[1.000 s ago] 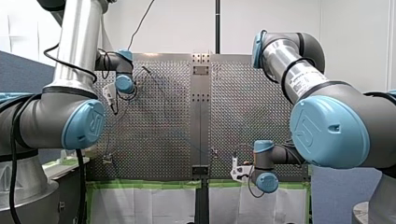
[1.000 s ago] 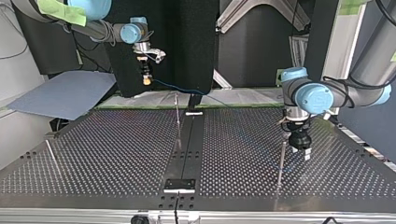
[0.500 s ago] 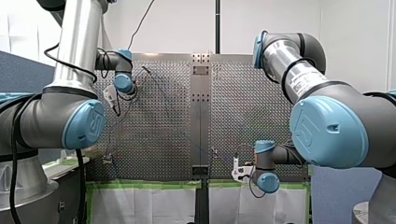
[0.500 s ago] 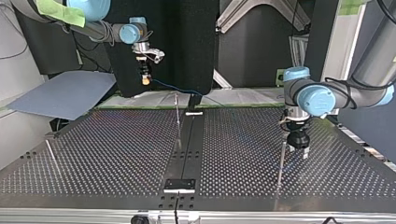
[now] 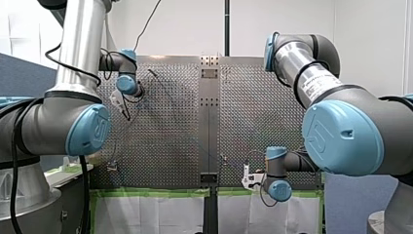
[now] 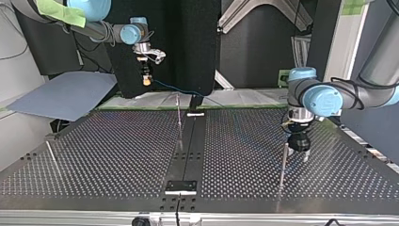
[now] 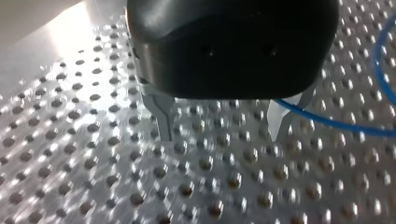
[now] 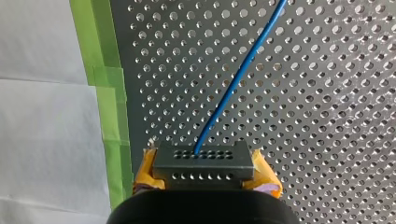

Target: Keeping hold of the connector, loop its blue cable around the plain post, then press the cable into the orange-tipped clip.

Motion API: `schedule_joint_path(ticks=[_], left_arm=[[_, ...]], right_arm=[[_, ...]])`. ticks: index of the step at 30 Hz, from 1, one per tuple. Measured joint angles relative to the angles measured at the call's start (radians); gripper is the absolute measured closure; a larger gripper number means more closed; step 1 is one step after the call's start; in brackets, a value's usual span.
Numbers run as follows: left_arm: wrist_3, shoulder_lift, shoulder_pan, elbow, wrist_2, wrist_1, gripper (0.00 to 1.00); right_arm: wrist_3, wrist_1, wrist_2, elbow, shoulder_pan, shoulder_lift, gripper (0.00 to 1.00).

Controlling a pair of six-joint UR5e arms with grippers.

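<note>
My right gripper (image 8: 203,184) has yellow pads and is shut on a grey connector (image 8: 203,161). From it the blue cable (image 8: 236,84) runs away over the perforated plate. In the top view this gripper (image 6: 147,79) hangs above the table's far edge, and the cable (image 6: 175,89) trails toward a thin upright post (image 6: 179,120) at the middle. My left gripper (image 7: 222,133) is black with metal fingers, open and holding nothing. It hovers low over the plate, and the cable (image 7: 327,122) passes beside one finger. In the top view it (image 6: 299,149) stands just beside another thin post (image 6: 283,165).
A third thin rod (image 6: 51,157) leans at the top view's left. A dark centre strip (image 6: 188,150) divides the perforated table. Green tape (image 8: 106,93) and white sheeting (image 8: 46,116) border the plate's edge under my right gripper. A blue-grey board (image 6: 66,96) lies beyond the table's far left corner.
My left gripper has shifted a little toward the top view's camera, closer to the post beside it. My right gripper, still holding the connector, has barely moved.
</note>
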Motion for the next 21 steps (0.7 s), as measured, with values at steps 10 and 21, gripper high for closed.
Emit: schedule_joint_path(ticks=[10, 21], left_arm=[[-0.096, 0.025, -0.008, -0.007, 0.053, -0.039, 0.00], [-0.107, 0.062, -0.018, -0.023, 0.057, -0.061, 0.00]], right_arm=[[-0.001, 0.000, 0.000, 0.000, 0.001, 0.000, 1.00], [0.000, 0.003, 0.000, 0.000, 0.004, 0.000, 1.00]])
